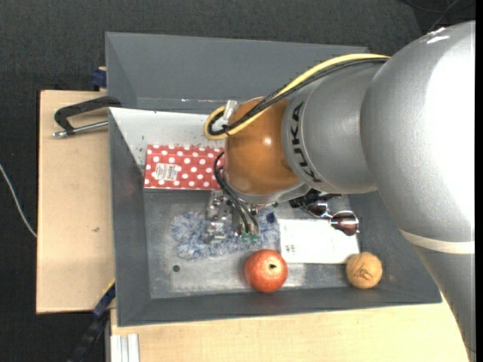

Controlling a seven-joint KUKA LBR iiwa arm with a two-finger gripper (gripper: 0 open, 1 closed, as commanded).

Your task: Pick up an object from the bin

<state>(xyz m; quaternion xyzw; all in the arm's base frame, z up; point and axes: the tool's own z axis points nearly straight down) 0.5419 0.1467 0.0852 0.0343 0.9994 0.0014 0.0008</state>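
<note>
My gripper [232,219] hangs low in the middle of the bin, right over the right end of a blue-and-white speckled fuzzy cloth [190,234] lying on the floor. It looks to be touching the cloth or just above it. A red apple [266,271] sits close in front of the gripper, near the front wall. A red box with white dots [179,167] lies just behind and to the left, against the back-left wall.
A flat white packet [317,241] lies to the right of the gripper. A brown walnut-like ball [364,270] rests in the front right corner. A small dark and shiny object [338,219] peeks out under the arm. The arm covers the bin's right rear.
</note>
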